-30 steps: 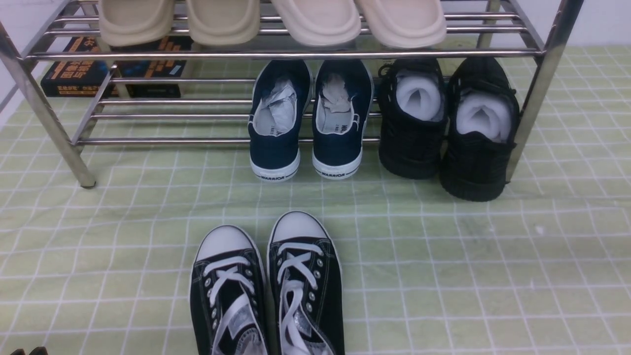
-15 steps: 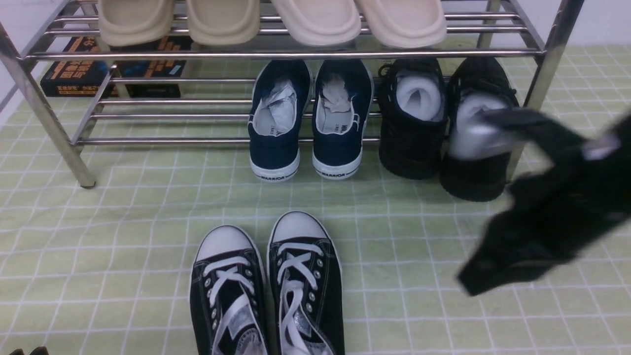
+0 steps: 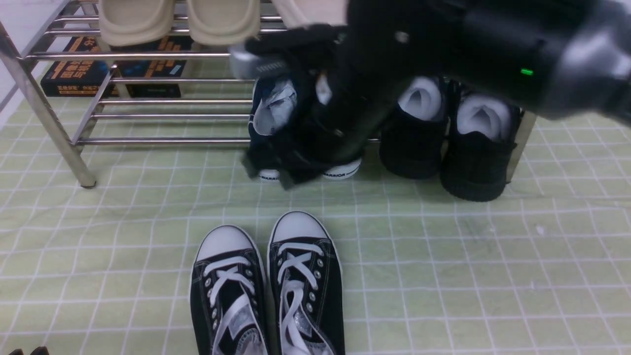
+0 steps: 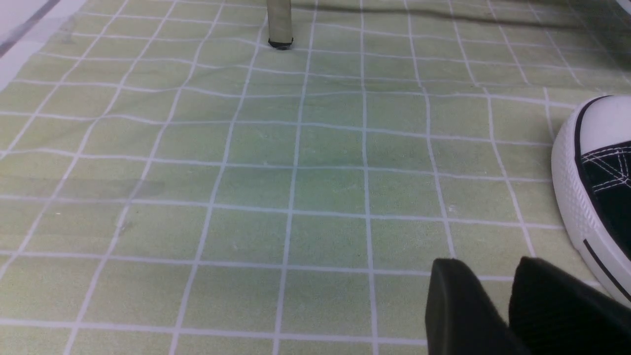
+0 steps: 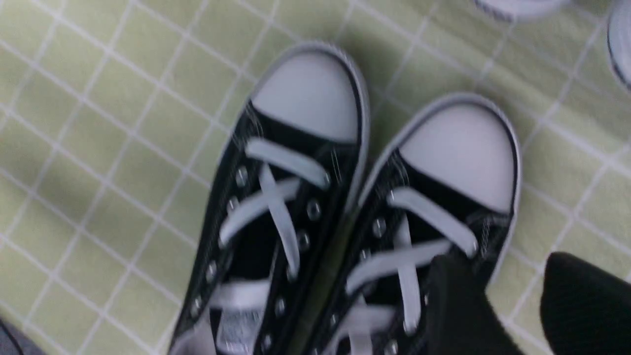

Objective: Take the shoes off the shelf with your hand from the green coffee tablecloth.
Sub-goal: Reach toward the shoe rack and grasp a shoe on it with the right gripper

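Note:
The shoes [image 3: 270, 121], navy slip-ons with white "WARRIOR" soles, stand on the lower tier of the silver shelf [image 3: 162, 140], heels toward me. My blurred right arm covers most of them. My right gripper [image 3: 251, 113] hangs in the air in front of them, open and empty. In the right wrist view the right gripper [image 5: 508, 276] is above the lace-up sneakers [image 5: 345, 197], jaws apart with cloth showing between them. My left gripper [image 4: 485, 276] stays low over the green coffee tablecloth [image 4: 296, 172], open with nothing in it.
Black-and-white lace-up sneakers [image 3: 266, 286] lie on the cloth [image 3: 443, 256] near me. Black mesh sneakers [image 3: 443, 133] sit right of the navy pair. Beige slippers [image 3: 177, 19] fill the top tier. A dark book [image 3: 79, 74] lies behind the rack. A shelf leg [image 4: 280, 29] stands ahead of the left gripper.
My right arm came in from the right and swung left, and now covers the navy shoes. No shoe has moved. The left gripper keeps its place.

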`<act>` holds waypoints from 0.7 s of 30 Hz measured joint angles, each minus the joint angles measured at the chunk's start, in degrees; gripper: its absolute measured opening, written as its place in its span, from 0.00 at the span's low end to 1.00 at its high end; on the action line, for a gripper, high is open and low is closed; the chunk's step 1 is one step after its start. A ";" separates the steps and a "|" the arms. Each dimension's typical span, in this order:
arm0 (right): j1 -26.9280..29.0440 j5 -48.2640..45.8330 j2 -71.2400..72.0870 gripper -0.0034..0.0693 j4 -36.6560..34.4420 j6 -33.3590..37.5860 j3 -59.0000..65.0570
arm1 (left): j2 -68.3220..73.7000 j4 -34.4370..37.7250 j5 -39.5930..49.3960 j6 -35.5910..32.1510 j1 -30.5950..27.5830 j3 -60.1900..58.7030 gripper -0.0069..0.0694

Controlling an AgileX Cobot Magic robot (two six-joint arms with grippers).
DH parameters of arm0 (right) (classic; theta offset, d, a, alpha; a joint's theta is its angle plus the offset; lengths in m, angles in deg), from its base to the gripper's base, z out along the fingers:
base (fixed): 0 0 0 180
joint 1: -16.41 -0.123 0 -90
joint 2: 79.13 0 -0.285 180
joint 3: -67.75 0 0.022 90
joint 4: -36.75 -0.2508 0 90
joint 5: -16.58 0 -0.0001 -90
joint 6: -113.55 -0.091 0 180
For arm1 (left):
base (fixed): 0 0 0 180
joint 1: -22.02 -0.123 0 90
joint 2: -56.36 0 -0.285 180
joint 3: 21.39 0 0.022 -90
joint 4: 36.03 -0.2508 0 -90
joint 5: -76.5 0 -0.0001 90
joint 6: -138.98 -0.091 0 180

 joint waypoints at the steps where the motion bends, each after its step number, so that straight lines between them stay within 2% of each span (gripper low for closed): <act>1: 0.00 0.08 -2.80 0.57 0.74 -0.13 -3.99 | 0.00 0.00 -0.06 0.04 0.00 0.00 0.35; 2: 0.00 0.14 -3.62 0.59 1.04 -0.13 -5.12 | 0.00 0.00 -0.06 0.04 0.00 0.00 0.35; 4: 0.00 0.90 -8.88 0.69 1.68 -0.07 -12.11 | 0.00 0.00 -0.06 0.04 0.00 0.00 0.35; 8: 0.00 2.31 -15.65 0.77 4.75 0.84 -20.51 | 0.00 0.00 -0.06 0.04 0.00 0.00 0.35; 14: 0.39 6.56 -21.42 0.79 10.61 0.98 -25.16 | 0.00 0.00 -0.06 0.04 0.00 0.00 0.35; 21: 1.20 11.98 -25.47 0.79 11.98 1.08 -25.40 | 0.00 -0.05 -0.06 0.04 0.00 0.00 0.35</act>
